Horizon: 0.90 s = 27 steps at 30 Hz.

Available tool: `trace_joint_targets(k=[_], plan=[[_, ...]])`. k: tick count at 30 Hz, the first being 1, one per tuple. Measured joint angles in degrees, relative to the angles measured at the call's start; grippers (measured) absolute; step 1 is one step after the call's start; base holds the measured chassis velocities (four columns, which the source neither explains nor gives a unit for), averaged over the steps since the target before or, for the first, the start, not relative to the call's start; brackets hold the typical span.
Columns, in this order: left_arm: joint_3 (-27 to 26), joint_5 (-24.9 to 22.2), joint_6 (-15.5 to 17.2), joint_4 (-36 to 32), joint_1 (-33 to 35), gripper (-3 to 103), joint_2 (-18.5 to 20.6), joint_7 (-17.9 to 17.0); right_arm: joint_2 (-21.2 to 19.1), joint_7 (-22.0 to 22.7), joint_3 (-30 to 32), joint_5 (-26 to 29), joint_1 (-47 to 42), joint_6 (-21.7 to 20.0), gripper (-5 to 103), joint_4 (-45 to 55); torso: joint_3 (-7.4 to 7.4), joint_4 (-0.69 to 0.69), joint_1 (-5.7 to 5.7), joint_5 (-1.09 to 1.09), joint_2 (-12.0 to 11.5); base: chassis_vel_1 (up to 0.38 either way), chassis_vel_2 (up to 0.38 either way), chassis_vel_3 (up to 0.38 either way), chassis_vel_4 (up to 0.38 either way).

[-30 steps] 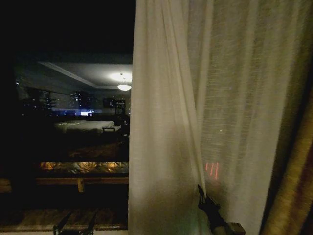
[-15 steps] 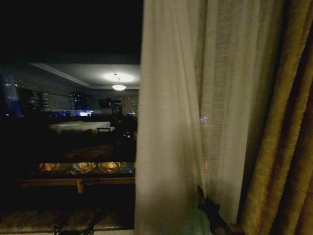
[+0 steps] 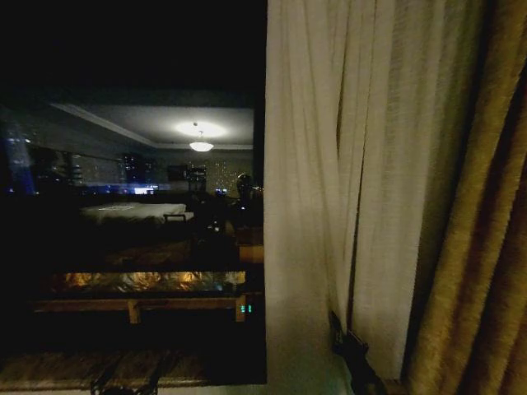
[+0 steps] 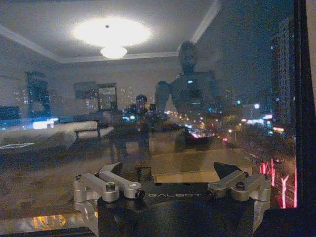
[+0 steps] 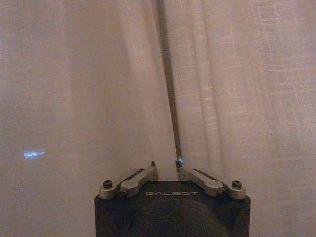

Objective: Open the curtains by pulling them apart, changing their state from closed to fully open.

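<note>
Window left, curtain bunched right, drape at the far right.

In the head view the window (image 3: 132, 206) fills the left half, with a sill (image 3: 123, 370) along its foot. The curtain (image 3: 329, 181) hangs gathered just right of the window, and the drape (image 3: 478, 247) hangs touching the curtain's right side. The right gripper (image 3: 336, 325) sits low, before the curtain, its jaws closed around a fold of it; the right wrist view shows that fold (image 5: 165, 148) between the jaws. The left gripper (image 3: 128, 380) sits low on the left, before the window and well apart from the curtain, its jaws spread wide in the left wrist view.
</note>
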Motion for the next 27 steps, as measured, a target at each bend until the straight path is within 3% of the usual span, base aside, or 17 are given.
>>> trace_joint_targets(k=[1, 3, 4, 5, 7, 8, 11, 14, 16, 18, 27], plan=[[0.0, 0.0, 0.0, 0.0, 0.0, 100, 0.0, 0.0, 0.0, -0.2, 0.0, -0.2, -0.1, -0.2, 9, 0.2, 0.0, 0.0, 0.0, 0.0, 0.0, 0.0, 0.0, 0.0, 0.0], [0.0, 0.0, 0.0, -0.1, -0.1, 100, 0.0, 0.0, 0.0, -0.7, 0.0, -0.5, -0.3, -0.6, 9, 0.5, 0.0, 0.0, 0.0, 0.01, 0.0, 0.0, 0.0, 0.0, 0.0], [0.0, 0.0, 0.0, -0.1, -0.1, 100, 0.0, 0.0, 0.0, -1.7, 0.0, -0.8, -0.8, -1.1, 20, 0.9, 0.0, -0.01, 0.0, 0.01, 0.0, 0.0, 0.0, 0.0, 0.0], [0.0, 0.0, 0.0, -0.1, -0.1, 100, 0.0, 0.0, 0.0, -1.7, 0.0, -0.8, -0.8, -1.1, 20, 0.9, 0.0, -0.01, 0.0, 0.01, 0.0, 0.0, 0.0, 0.0, 0.0], [0.1, 0.0, 0.0, -0.2, 0.0, 100, -0.1, 0.1, 0.0, -2.9, -0.7, -1.0, -1.0, -1.3, 33, 1.1, 0.0, -0.01, 0.0, 0.01, 0.0, 0.0, 0.0, 0.0, 0.0], [0.1, 0.0, 0.0, -0.2, 0.0, 100, -0.1, 0.1, 0.0, -2.9, -0.7, -1.0, -1.0, -1.3, 33, 1.1, 0.0, -0.01, 0.0, 0.01, 0.0, 0.0, 0.0, 0.0, 0.0], [0.1, 0.1, 0.0, -0.4, 0.1, 100, -0.1, 0.1, 0.0, -3.7, -1.4, -0.9, -0.7, -1.5, 26, 1.1, 0.0, 0.0, 0.0, 0.0, 0.0, 0.0, 0.0, 0.0, 0.0], [-0.1, 0.1, 0.0, -0.7, 0.3, 100, -0.2, 0.1, 0.0, -3.7, -1.8, -0.7, 0.1, -1.7, 10, 0.7, 0.0, 0.0, 0.0, 0.0, 0.0, 0.0, 0.0, 0.0, 0.0], [-0.2, 0.1, 0.0, -0.9, 0.4, 100, -0.2, 0.1, 0.0, -3.7, -1.8, -0.6, 0.2, -1.7, 10, 0.6, 0.0, 0.0, 0.0, 0.01, 0.0, 0.0, 0.0, 0.0, 0.0], [-0.2, 0.1, 0.0, -1.1, 0.6, 100, -0.3, 0.1, 0.0, -3.6, -1.8, -0.5, 0.3, -1.7, 2, 0.5, 0.0, 0.0, 0.0, 0.01, 0.0, 0.0, 0.0, 0.0, 0.0], [-0.2, 0.2, 0.0, -1.6, 0.7, 100, -0.5, 0.0, 0.0, -1.7, 0.8, 1.4, 1.6, -1.9, 0, -1.3, 0.0, 0.0, 0.0, 0.0, 0.0, 0.0, 0.0, 0.0, 0.0]])
